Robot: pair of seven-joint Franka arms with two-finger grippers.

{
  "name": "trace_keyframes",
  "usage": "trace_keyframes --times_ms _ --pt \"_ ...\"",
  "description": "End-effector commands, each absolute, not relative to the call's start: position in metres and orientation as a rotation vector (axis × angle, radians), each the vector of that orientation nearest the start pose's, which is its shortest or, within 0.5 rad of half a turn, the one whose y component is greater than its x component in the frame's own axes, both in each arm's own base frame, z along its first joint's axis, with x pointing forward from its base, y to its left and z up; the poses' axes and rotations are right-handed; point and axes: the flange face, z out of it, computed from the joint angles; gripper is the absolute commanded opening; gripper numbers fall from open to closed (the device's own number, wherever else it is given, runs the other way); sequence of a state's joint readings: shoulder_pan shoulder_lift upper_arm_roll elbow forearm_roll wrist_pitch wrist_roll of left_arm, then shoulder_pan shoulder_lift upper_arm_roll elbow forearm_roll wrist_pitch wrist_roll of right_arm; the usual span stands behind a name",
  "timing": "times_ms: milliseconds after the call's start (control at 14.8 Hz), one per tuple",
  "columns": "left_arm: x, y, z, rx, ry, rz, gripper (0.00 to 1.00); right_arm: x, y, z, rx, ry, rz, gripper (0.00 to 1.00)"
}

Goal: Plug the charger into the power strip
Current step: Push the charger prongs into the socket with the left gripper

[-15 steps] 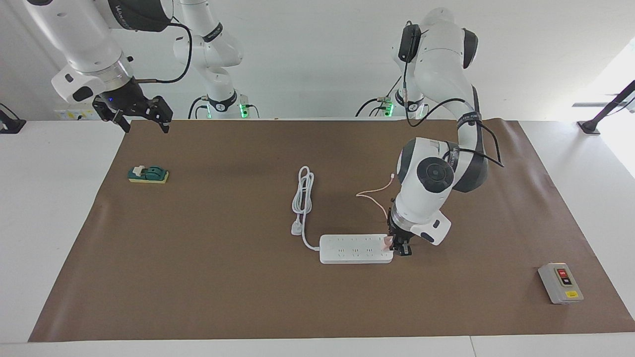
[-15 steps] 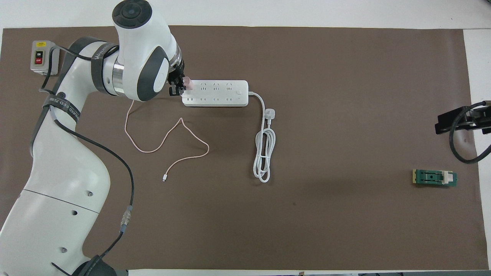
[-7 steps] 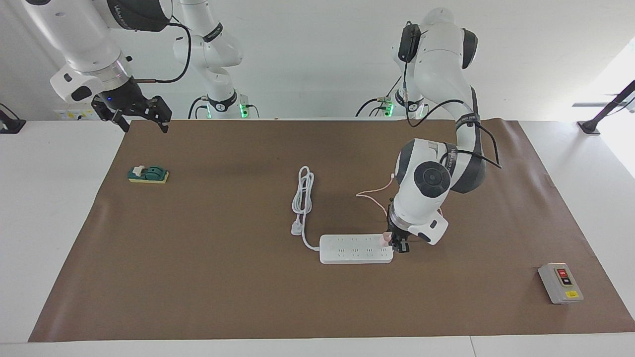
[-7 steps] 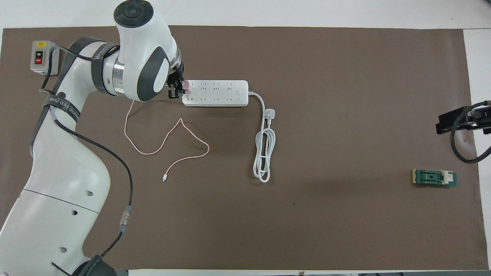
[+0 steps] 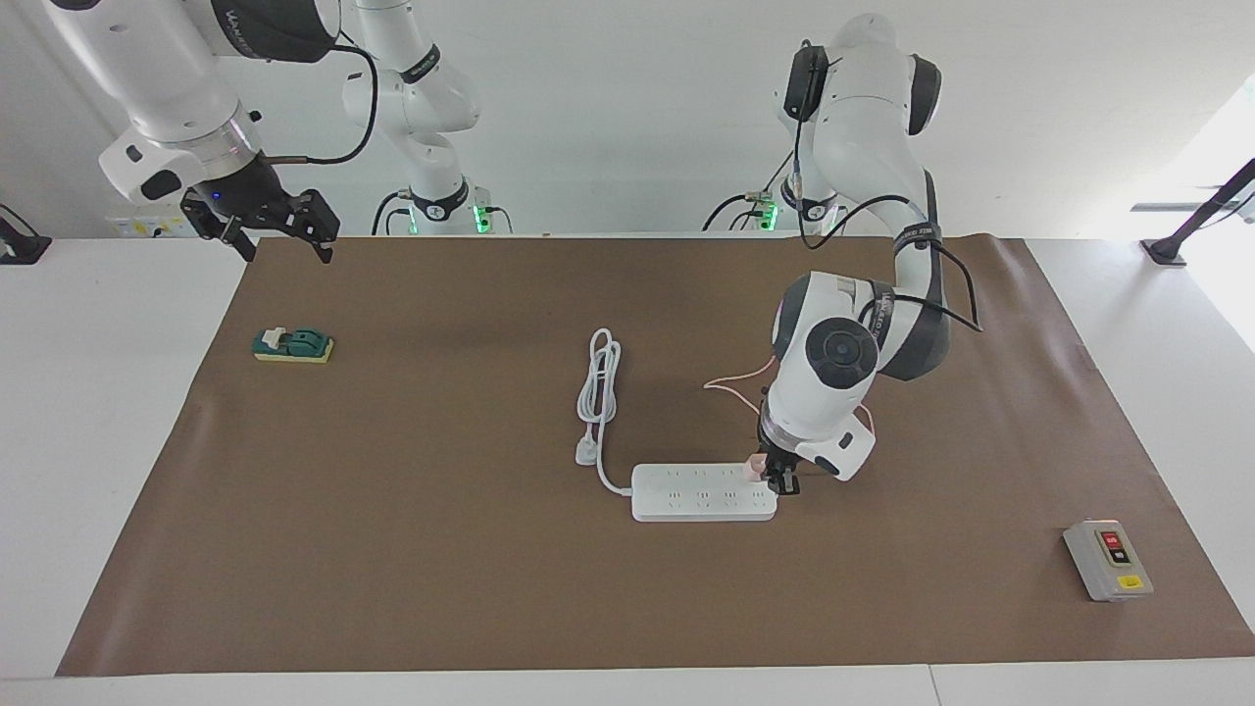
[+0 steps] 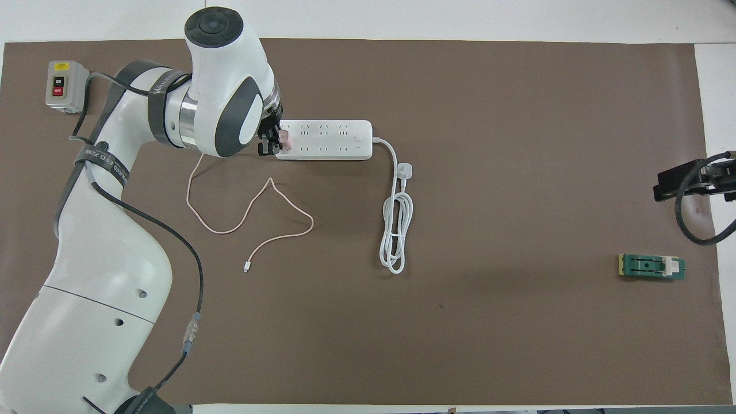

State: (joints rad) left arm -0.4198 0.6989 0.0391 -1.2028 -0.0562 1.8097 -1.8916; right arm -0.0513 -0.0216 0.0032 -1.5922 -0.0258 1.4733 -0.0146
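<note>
Clamped on the charger (image 5: 756,469), the left gripper (image 5: 775,478) sits low over the end of the power strip (image 5: 701,493) that points toward the left arm's end of the table, its fingers closed on the small pink cube. The charger rests against the strip's top at that end, on the row of sockets nearer to the robots; whether its prongs are seated in a socket cannot be told. Its thin pink cable (image 6: 241,213) loops over the brown mat (image 6: 460,322) nearer to the robots than the strip. The strip's thick white cord (image 6: 395,230) leaves its other end and lies coiled nearer to the robots, its white plug (image 6: 405,169) beside the coil.

Up in the air, the right gripper (image 5: 263,224) waits over the mat's edge at the right arm's end, its fingers spread and holding nothing. A green block (image 5: 292,345) lies on the mat below it. A grey switch box (image 5: 1107,559) with red and black buttons stands at the left arm's end.
</note>
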Motion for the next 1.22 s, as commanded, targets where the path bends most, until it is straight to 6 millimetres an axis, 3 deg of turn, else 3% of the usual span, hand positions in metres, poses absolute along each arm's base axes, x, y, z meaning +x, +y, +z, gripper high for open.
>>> trace_keyframes --times_ms 0,541,1149 --pt "0.664 -0.281 0.361 -2.229 -2.061 0.087 0.00 0.530 -0.031 0.621 -3.151 0.026 0.163 1.00" --pt "0.661 -0.280 0.346 -2.222 -2.051 0.087 0.00 0.530 -0.032 0.621 -3.153 0.026 0.163 1.00" --pt "0.667 -0.281 0.352 -2.245 -2.095 0.055 0.00 0.530 -0.032 0.621 -3.153 0.026 0.163 1.00"
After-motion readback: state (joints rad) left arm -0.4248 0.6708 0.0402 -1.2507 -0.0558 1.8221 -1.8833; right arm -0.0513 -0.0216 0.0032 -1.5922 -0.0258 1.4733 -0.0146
